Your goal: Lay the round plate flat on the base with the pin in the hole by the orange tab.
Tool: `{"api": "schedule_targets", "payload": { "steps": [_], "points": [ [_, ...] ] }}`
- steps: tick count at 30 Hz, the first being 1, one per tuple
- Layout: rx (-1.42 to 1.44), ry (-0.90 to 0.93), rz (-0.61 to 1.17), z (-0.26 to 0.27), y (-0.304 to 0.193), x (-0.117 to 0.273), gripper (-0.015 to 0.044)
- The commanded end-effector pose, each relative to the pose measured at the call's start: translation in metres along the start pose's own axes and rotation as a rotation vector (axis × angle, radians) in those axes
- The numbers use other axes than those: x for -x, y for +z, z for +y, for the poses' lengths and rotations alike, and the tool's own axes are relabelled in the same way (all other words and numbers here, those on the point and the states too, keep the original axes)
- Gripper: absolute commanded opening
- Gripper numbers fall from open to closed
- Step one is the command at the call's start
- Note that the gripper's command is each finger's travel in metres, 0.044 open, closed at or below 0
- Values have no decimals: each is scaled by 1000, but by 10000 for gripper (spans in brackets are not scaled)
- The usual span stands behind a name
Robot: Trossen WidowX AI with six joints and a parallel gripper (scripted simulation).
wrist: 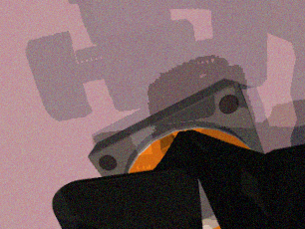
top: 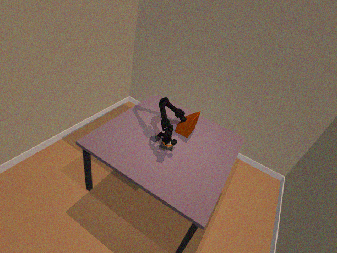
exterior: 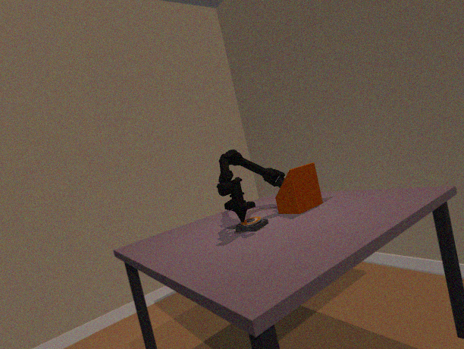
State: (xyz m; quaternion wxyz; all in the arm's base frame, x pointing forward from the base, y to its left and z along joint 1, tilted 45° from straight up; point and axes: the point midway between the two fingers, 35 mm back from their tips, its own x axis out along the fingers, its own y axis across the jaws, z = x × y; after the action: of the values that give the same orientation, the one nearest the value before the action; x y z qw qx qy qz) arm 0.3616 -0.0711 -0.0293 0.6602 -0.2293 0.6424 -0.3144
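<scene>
gripper (exterior: 242, 219): fingers fully closed, gripping nothing, tips down over the plate | plate (wrist: 150, 158): orange, on grey base (wrist: 209, 102); orange block (exterior: 299, 188) behind base on table (exterior: 322, 243)

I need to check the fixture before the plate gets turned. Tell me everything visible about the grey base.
The grey base is a flat, squarish block with a matte look, lying on the purple table in front of the orange wedge. Two dark round holes show at its corners. The orange plate sits in its middle. The shut gripper points down over it, hiding much of it.
</scene>
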Motion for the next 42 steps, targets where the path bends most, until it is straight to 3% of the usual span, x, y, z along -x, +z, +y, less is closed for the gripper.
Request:
{"api": "schedule_targets", "payload": {
  "steps": [1,42],
  "points": [
    [6,4,15,7,-4,-4,0],
    [7,6,15,32,-16,-2,0]
  ]
}}
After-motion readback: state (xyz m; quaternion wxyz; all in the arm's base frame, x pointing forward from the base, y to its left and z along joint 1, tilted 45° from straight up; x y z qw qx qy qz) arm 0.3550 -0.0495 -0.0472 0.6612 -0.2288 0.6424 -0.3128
